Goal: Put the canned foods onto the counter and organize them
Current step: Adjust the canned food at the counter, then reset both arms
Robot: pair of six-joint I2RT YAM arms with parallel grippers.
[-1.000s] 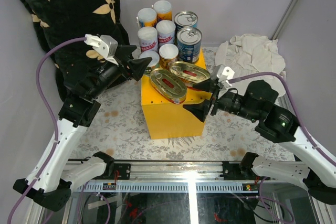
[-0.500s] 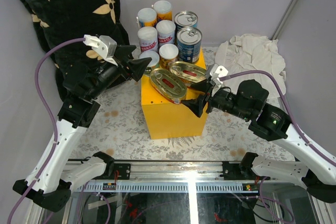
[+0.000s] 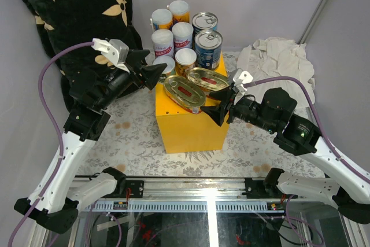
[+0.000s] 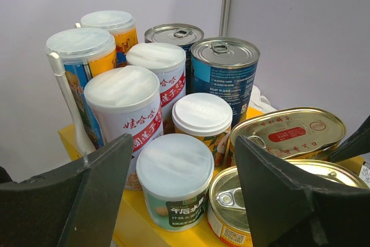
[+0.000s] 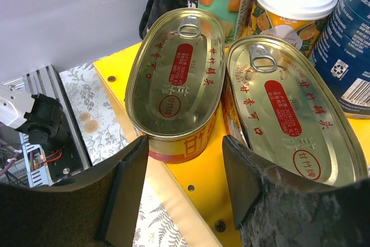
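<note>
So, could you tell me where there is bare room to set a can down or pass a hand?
On the yellow box only a thin strip along its near edge, in front of the two oval tins, is bare; the rest is packed with cans. The floral table is free left of the box and between it and the rail.

glossy gold metal oval tins [image 5: 176, 79] on a smooth yellow counter [image 3: 188, 126]; matt white plastic lids [image 4: 174, 159]; crumpled cloth [image 3: 277, 59].

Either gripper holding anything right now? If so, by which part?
Nothing is held. The left gripper is open, facing a white-lidded can. The right gripper is open in front of the nearer oval tin, not clamped on it.
</note>
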